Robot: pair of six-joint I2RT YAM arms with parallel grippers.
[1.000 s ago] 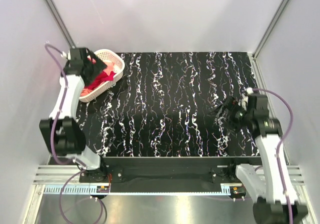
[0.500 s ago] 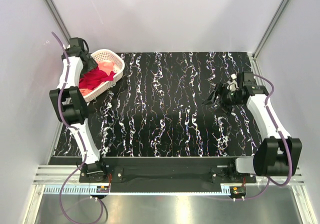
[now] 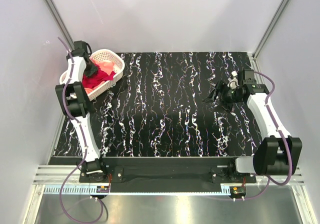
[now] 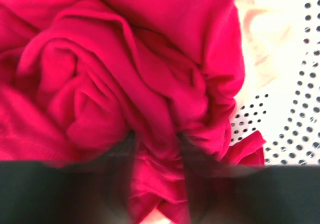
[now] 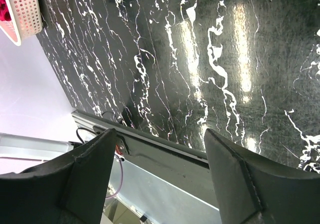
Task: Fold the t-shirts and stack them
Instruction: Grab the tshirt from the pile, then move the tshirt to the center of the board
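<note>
Left gripper down in white basket, far left; fold of red t-shirt between jaws, grip uncertain. Pink t-shirt same basket. Right gripper spread wide, holding nothing, above table, right side.

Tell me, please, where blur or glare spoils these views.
Left wrist: the left gripper is a smeared dark blur against the red t-shirt, and the basket wall is washed out. Right wrist: bright glare streaks on the table. Top external: evenly lit and sharp.

walls: plain white | table: black, white-veined marble pattern | light: glossy glare
</note>
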